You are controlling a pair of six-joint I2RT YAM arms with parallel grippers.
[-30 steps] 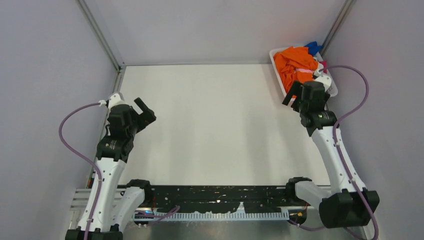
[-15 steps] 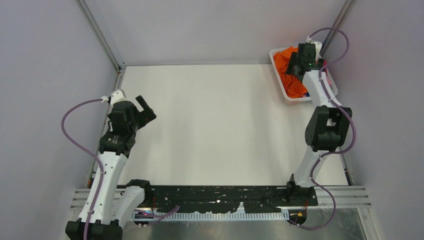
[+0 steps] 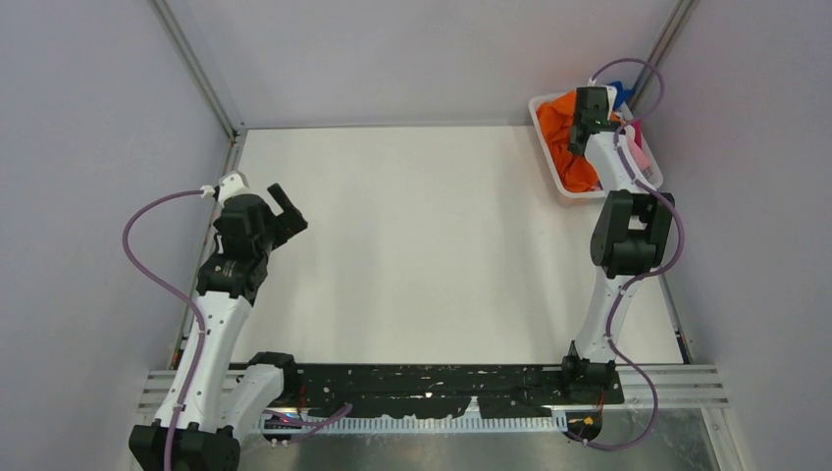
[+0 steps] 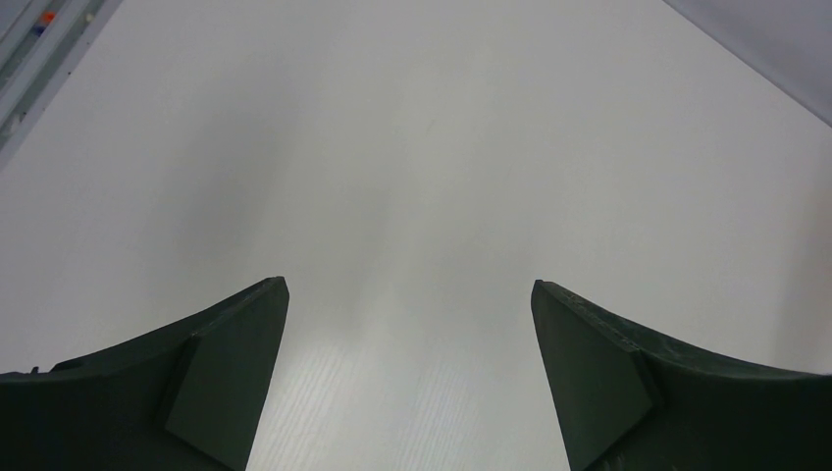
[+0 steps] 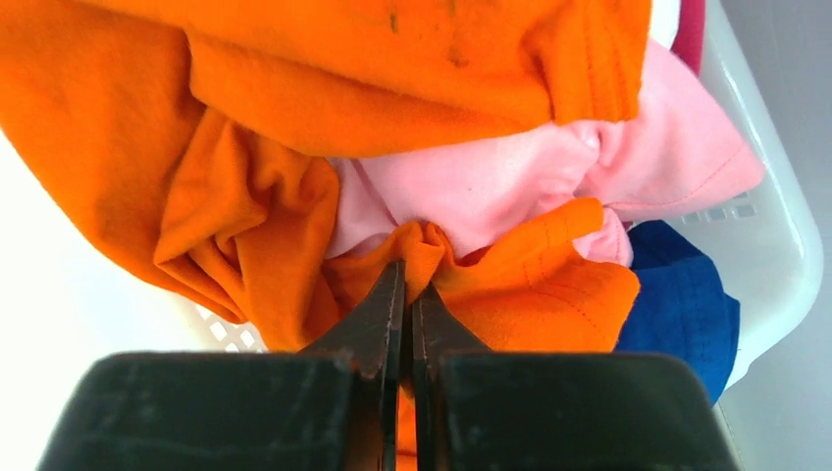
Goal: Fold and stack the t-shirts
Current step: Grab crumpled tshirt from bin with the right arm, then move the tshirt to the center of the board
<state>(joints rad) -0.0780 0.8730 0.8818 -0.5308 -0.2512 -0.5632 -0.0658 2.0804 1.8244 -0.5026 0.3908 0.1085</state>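
Looking through the right wrist camera, I have the right gripper (image 5: 406, 273) pressed together on a small ridge of the orange t-shirt (image 5: 294, 108). The cloth puckers up into a fold right at the fingertips, so the pinch is on fabric and not on plastic. Most of that shirt lies crumpled ahead of the tips and off to their left, with a few tiny dark specks on the stretch farthest from me. Another flap of it lies just right of the tips.

Directly beyond the pinched fold lies the pink t-shirt (image 5: 510, 177), touching the orange cloth and running out to the right of the fingers. Further right and a little nearer the gripper body, the blue t-shirt (image 5: 682, 309) is tucked under the orange flap. A sliver of the magenta t-shirt (image 5: 692, 25) shows far ahead and to the right. All four are heaped in the white mesh basket (image 5: 780, 235), whose wall curves round the right side of the gripper. Part of its mesh also shows to the left of the fingers.

On the overhead view that arm is stretched out with its wrist over the basket.

The left gripper (image 4: 408, 287) is spread wide, well apart from the shirts. Only the bare white table (image 4: 412, 147) shows between and ahead of its fingers.
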